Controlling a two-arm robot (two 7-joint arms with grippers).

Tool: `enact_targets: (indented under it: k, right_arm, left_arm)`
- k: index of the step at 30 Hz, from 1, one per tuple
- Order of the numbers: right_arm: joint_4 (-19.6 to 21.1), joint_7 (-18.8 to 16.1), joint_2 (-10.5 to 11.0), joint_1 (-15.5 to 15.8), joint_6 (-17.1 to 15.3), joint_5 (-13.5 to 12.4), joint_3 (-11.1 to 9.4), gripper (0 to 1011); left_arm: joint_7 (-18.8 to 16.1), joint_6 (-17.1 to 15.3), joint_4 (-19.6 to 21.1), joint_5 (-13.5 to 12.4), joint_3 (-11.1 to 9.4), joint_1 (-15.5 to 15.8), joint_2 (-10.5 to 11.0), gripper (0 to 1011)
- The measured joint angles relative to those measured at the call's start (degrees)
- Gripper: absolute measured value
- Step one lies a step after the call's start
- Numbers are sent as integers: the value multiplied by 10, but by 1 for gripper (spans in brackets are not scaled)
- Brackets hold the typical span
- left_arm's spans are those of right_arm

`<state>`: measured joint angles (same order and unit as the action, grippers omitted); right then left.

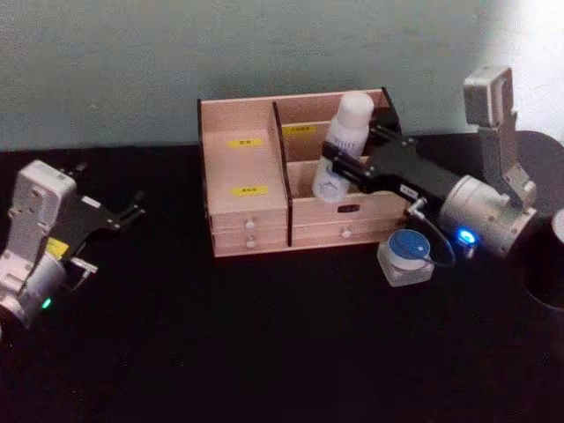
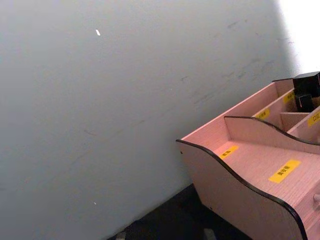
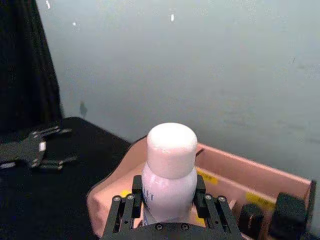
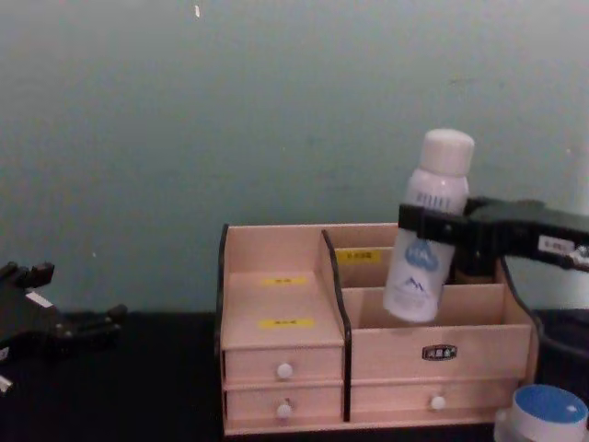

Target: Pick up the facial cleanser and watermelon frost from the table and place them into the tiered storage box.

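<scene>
My right gripper [image 1: 345,161] is shut on the facial cleanser [image 1: 344,145], a tall white bottle with a rounded cap and a blue logo. It holds the bottle tilted over the right half of the tiered storage box [image 1: 249,231], base just above the front compartment in the chest view, where the facial cleanser [image 4: 429,239] hides part of the tiered storage box [image 4: 281,331]. The black fingers [image 3: 136,189] clamp the bottle [image 3: 169,172] on both sides. The watermelon frost [image 1: 406,256], a squat clear jar with a blue lid, rests on the table right of the box. My left gripper [image 1: 128,214] is open, parked far left.
The black table [image 1: 264,344] runs up to a pale grey wall. A dark round object [image 1: 551,264] stands at the right edge. The box's left compartments with yellow labels [image 2: 284,171] show close up in the left wrist view.
</scene>
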<state>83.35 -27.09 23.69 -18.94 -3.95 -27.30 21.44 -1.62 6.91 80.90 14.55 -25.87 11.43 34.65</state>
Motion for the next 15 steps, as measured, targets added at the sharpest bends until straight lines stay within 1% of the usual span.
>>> enact_targets:
  k: [3,9,15]
  right_arm:
    - [-13,4,-6,-13,5,4,2,595]
    - [-55,17,-25,-51,18,19,7,595]
    - [-91,21,-40,-78,25,32,10,595]
  left_arm:
    - [0,0,0,0,0,0,0,1001]
    - [0,0,0,0,0,0,0,1001]
    - [0,0,0,0,0,0,0,1001]
